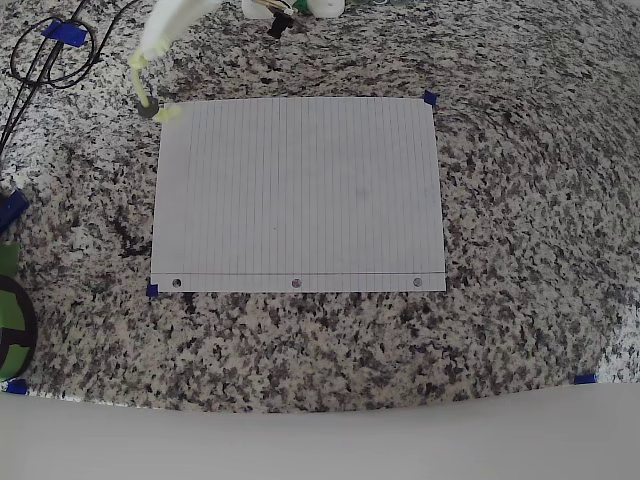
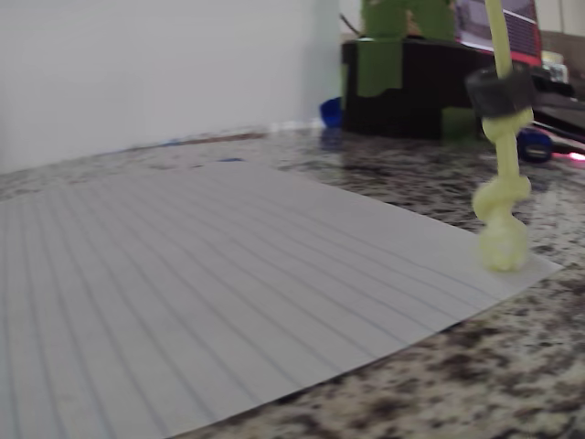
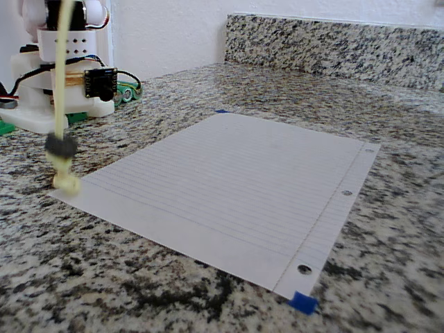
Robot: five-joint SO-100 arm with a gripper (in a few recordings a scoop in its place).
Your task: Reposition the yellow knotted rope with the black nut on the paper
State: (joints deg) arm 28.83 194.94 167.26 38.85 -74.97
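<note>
Fingers: not legible in any view; the rope runs up out of frame toward the arm, so it is presumably pinched near its top end, but whether the jaws are closed on it cannot be told.

Rope: the yellow knotted rope (image 3: 61, 83) hangs nearly plumb, long axis vertical, taut from above. In the overhead view it reads as a short foreshortened streak (image 1: 145, 75) leaning in toward the sheet.

Nut: the black nut (image 2: 499, 91) sits low on the cord, resting just above the bottom knot, which stops it from sliding off. Same in the fixed view (image 3: 61, 146).

Lower knot: touching or all but touching the paper (image 3: 229, 177) at one corner, the corner on the long edge opposite the punched holes, nearest the arm's base. The wrist view shows the knot right at the tip of that corner.

Rest of sheet: bare, lying flat on the granite counter (image 1: 520, 200), blue tape tabs (image 3: 302, 302) at corners.

Key relation: the rope lies straight below the grip, and the sheet's middle lies away from the knot, diagonally across from that corner.

Judgement: placement just starting. Laying the cord down calls for carrying the top end inward over the sheet while lowering.

Risk: the knot may slip off the corner onto the granite.
</note>
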